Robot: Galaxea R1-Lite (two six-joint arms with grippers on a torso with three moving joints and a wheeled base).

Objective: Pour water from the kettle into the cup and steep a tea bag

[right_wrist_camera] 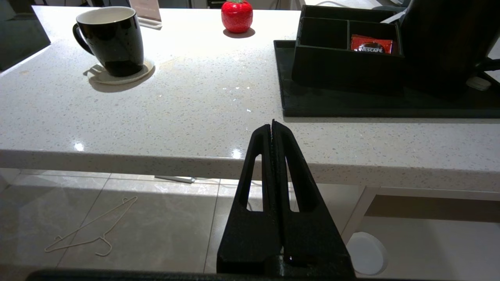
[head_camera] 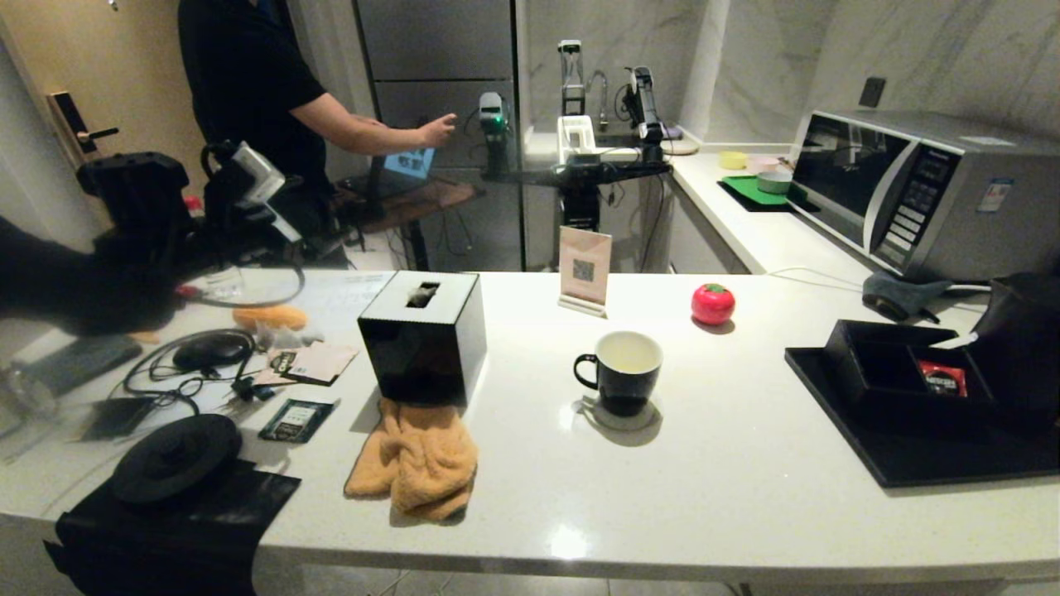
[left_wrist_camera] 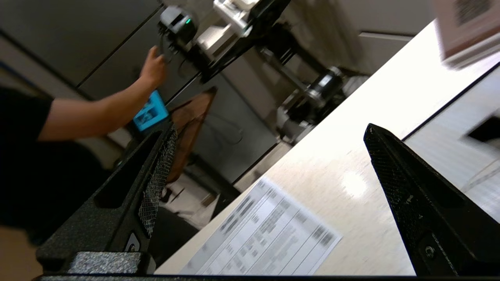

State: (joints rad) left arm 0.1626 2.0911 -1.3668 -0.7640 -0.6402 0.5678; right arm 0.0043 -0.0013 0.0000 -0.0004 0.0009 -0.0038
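The cup (head_camera: 619, 372) is a black mug with a white inside, standing on a round coaster mid-counter; the water (head_camera: 627, 354) in it looks pale yellowish. It shows again as the cup (right_wrist_camera: 109, 39) in the right wrist view. The kettle (head_camera: 1027, 348), large and matte black, stands on the black tray at the far right, and is the kettle (right_wrist_camera: 445, 39) in the right wrist view. My left arm (head_camera: 74, 290) is a dark blur over the counter's left end. Its left gripper (left_wrist_camera: 269, 130) is open and empty above a printed sheet (left_wrist_camera: 265, 234). The right gripper (right_wrist_camera: 272, 124) is shut, empty, low before the counter's front edge. The tea bag packets lie left of the black tissue box.
A black compartmented box (head_camera: 903, 364) with a red sachet (head_camera: 942, 379) sits on the tray (head_camera: 911, 463). A black tissue box (head_camera: 422, 335), orange cloth (head_camera: 414, 459), round black base (head_camera: 174, 455), dark green packet (head_camera: 296, 420), cables, red ornament (head_camera: 712, 303) and microwave (head_camera: 919, 186) share the counter. A person (head_camera: 248, 83) stands behind.
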